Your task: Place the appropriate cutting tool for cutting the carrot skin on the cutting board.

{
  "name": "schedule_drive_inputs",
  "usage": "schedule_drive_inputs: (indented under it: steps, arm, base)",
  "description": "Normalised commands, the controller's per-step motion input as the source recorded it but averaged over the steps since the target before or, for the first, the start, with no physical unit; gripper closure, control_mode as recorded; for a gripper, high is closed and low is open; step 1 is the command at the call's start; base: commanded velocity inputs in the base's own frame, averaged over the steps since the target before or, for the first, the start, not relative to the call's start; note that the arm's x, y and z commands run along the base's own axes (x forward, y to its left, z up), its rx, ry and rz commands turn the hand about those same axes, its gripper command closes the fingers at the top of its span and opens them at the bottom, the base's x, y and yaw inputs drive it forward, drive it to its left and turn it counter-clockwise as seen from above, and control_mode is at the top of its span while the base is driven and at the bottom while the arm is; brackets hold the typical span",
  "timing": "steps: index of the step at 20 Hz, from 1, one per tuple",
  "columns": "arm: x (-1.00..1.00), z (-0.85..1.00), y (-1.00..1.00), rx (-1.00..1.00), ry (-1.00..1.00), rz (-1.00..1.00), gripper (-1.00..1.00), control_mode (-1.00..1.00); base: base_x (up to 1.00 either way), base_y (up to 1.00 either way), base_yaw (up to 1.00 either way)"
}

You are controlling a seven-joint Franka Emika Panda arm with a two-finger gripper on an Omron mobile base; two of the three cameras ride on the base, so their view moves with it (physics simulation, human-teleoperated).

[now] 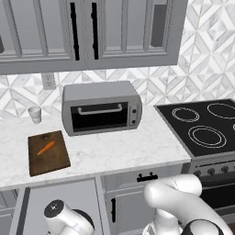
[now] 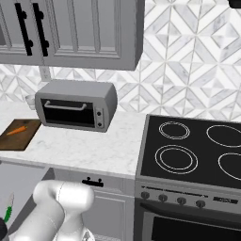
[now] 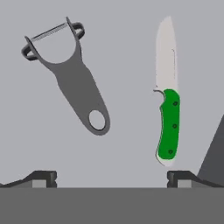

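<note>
The dark grey Y-shaped peeler (image 3: 72,81) lies flat on a grey surface, forked head to the upper left in the hand view. To its right lies the green-handled knife (image 3: 168,100), which also peeks in at the right base view's lower left edge as the knife (image 2: 8,208). My gripper (image 3: 112,178) hovers above both with its fingertips (image 3: 41,178) spread wide and nothing between them. The dark brown cutting board (image 1: 54,160) rests on the counter's left part with the orange carrot (image 1: 46,148) on it. From the other side I see the board (image 2: 23,139) and carrot (image 2: 16,130).
A grey toaster oven (image 1: 102,108) stands behind the board to the right, with a white cup (image 1: 35,114) on its left. The black stove top (image 1: 206,124) lies to the right. Wall cabinets (image 1: 92,32) hang above. A grey opened drawer (image 1: 59,195) projects below the counter.
</note>
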Motion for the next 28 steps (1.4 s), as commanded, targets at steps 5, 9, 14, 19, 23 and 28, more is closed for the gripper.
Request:
schedule_drive_inputs:
  steps: [5,9,14,19,23,28]
  arm:
    - [0.30,0.16,0.00,-0.05,0.00,0.29,-1.00,-1.00]
    - [0.42,0.00,0.39,-0.01,0.01,0.21,-1.00,-1.00]
    - [0.24,0.00,0.28,0.00,0.01,0.18,-1.00,-1.00]
    - [0.13,-0.10,0.50,0.00,0.03,0.17,-1.00,-1.00]
    - [-0.07,-0.26,0.36,0.00,0.03,0.15,-1.00,-1.00]
    - [-0.01,-0.26,0.10,0.00,0.01,0.11,-1.00,-1.00]
  base:
    - [0.00,0.00,0.00]
    - [0.00,0.00,0.00]
    - [0.00,0.00,0.00]
    - [0.00,0.00,0.00]
    - [0.00,0.00,0.00]
    - [0.00,0.00,0.00]
